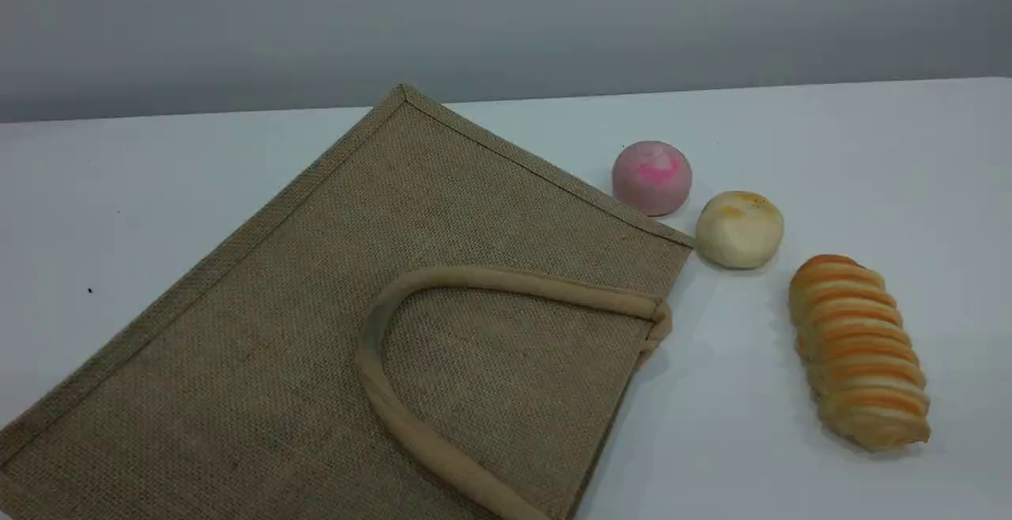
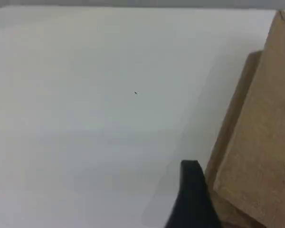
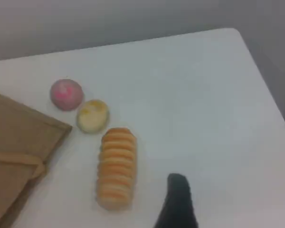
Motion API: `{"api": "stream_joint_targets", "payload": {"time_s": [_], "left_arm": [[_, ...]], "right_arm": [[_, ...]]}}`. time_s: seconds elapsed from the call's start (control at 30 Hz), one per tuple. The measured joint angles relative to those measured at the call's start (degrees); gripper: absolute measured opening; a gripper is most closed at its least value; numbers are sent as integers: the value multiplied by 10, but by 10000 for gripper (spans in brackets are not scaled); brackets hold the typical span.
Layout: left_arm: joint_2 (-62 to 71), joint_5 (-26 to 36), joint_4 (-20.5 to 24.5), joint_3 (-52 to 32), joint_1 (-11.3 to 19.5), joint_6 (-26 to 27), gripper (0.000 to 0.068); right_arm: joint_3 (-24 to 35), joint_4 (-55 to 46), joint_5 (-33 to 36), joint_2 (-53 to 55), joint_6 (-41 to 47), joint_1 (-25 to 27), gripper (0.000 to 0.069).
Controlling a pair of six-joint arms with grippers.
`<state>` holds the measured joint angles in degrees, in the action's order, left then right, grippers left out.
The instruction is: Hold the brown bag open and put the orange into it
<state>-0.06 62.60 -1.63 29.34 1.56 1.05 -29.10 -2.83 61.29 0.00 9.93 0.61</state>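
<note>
The brown bag (image 1: 316, 307) lies flat on the white table, filling the scene's lower left, with one beige handle (image 1: 490, 279) curving across its top face. The orange is out of view in all frames. Neither arm shows in the scene view. In the left wrist view one black fingertip (image 2: 192, 185) hovers over bare table beside the bag's edge (image 2: 261, 142), with nothing in it. In the right wrist view one black fingertip (image 3: 178, 194) hangs above the table, right of the striped loaf (image 3: 115, 166), also holding nothing. The bag's corner (image 3: 19, 142) shows at that view's left.
Right of the bag lie a pink round bun (image 1: 651, 177), a pale yellowish bun (image 1: 739, 229) and a long orange-and-cream striped loaf (image 1: 860, 350). The table's right edge and far corner (image 3: 256, 61) appear in the right wrist view.
</note>
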Motion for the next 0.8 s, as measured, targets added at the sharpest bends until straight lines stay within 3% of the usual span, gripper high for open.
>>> {"api": "stream_joint_targets", "payload": {"time_s": [0.8], "left_arm": [[1,0,1,0,-8,-1,451]], "right_arm": [[0,0,0,0,0,0,491]]}}
